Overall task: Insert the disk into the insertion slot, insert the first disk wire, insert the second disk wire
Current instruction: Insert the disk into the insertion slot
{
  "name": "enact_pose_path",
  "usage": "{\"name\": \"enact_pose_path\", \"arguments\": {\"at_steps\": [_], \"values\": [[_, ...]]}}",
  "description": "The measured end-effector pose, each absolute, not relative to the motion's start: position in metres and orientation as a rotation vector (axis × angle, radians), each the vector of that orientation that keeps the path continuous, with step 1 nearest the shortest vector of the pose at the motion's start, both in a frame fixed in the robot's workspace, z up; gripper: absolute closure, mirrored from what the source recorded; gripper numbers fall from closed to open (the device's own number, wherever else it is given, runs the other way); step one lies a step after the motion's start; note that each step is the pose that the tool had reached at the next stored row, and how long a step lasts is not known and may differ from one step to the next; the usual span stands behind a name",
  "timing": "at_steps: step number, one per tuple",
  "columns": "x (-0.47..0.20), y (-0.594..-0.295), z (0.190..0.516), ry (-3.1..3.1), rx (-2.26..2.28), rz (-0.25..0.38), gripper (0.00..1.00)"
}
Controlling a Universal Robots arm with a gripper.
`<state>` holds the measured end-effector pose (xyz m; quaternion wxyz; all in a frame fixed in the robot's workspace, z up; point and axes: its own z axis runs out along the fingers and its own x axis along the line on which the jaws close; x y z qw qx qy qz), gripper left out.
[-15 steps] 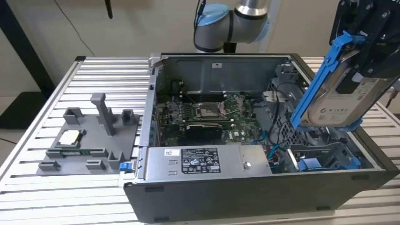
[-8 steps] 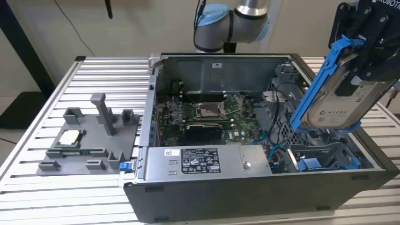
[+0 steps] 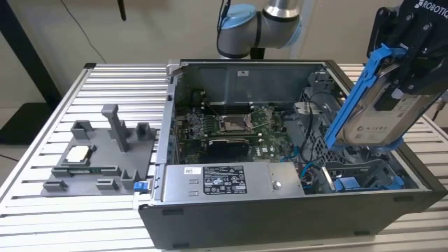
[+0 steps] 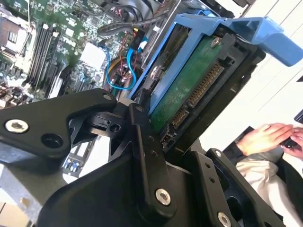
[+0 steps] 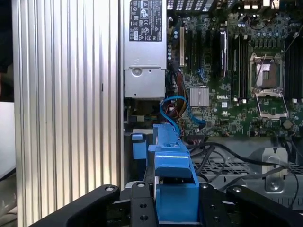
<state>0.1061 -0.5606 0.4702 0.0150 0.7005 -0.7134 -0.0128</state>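
The pincer [image 3: 409, 79] is clamped on the upper end of the disk [image 3: 381, 113], its black fingers [image 4: 142, 142] pressing both flat sides. The disk hangs on edge and slightly tilted, in the air above the end of the open computer case [image 3: 280, 220] at the exterior view's right. Its lower edge is over the insertion slot [image 3: 364, 169] but apart from it, and the disk is not yet inside. In the second wrist view the disk's green underside [image 4: 189, 90] and connector edge are bare. Blue and black cables [image 3: 311, 163] lie just beside the slot, toward the motherboard [image 3: 231, 126]. The power supply [image 3: 224, 181] runs along the case's near wall. A grey holder [image 3: 98, 157] sits well apart on the ribbed surface [image 3: 112, 84]. A person's hand [image 4: 265, 137] rests outside the case.
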Motion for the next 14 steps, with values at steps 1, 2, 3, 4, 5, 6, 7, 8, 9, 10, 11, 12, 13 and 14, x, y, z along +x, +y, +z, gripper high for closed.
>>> {"name": "enact_pose_path", "arguments": {"at_steps": [1,2,3,4,5,6,7,8,9,10,11,12,13,14], "values": [[0.106,-0.561,0.469,-2.22,2.18,-0.04,0.67],[0.106,-0.561,0.469,-2.22,2.18,-0.04,0.67],[0.107,-0.561,0.468,-2.22,2.18,-0.04,0.67],[0.107,-0.561,0.467,-2.22,2.18,-0.04,0.67],[0.107,-0.561,0.466,-2.22,2.18,-0.04,0.67],[0.108,-0.561,0.466,-2.22,2.18,-0.04,0.67],[0.108,-0.561,0.465,-2.22,2.18,-0.04,0.67],[0.109,-0.561,0.464,-2.22,2.18,-0.04,0.67],[0.11,-0.561,0.463,-2.22,2.18,-0.04,0.67],[0.111,-0.561,0.462,-2.22,2.18,-0.04,0.67],[0.112,-0.561,0.46,-2.22,2.18,-0.04,0.67],[0.113,-0.561,0.459,-2.22,2.18,-0.04,0.67],[0.114,-0.561,0.458,-2.22,2.18,-0.04,0.67],[0.115,-0.561,0.456,-2.22,2.18,-0.04,0.67]]}}
